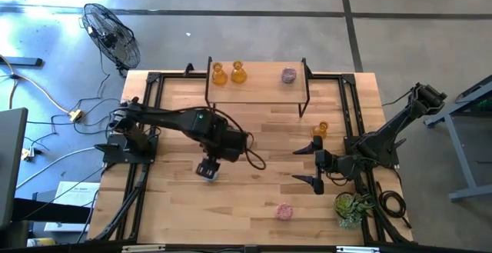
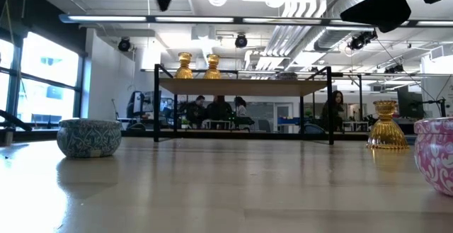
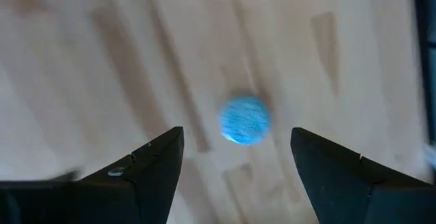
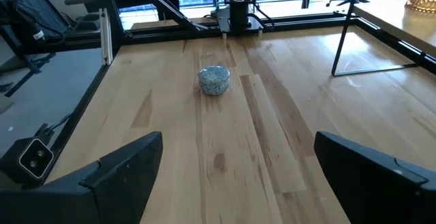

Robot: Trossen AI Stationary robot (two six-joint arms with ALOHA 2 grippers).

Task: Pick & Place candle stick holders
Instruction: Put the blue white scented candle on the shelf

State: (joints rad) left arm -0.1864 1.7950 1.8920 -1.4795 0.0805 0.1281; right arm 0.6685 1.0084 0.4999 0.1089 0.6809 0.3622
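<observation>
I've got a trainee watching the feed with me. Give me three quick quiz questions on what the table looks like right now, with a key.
1. True or false: the left gripper is above the blue holder with its fingers open.
2. How many holders stand on the raised shelf?
A. one
B. two
C. three
3. Fill in: the amber holder on the table lies nearest the ____ gripper.

Key:
1. True; the left wrist view shows the blue holder between the spread fingers, below them.
2. C; two amber holders and a pink holder.
3. Right; it waits open near the potted plant, and a second pink holder sits on the table's near side.
</observation>
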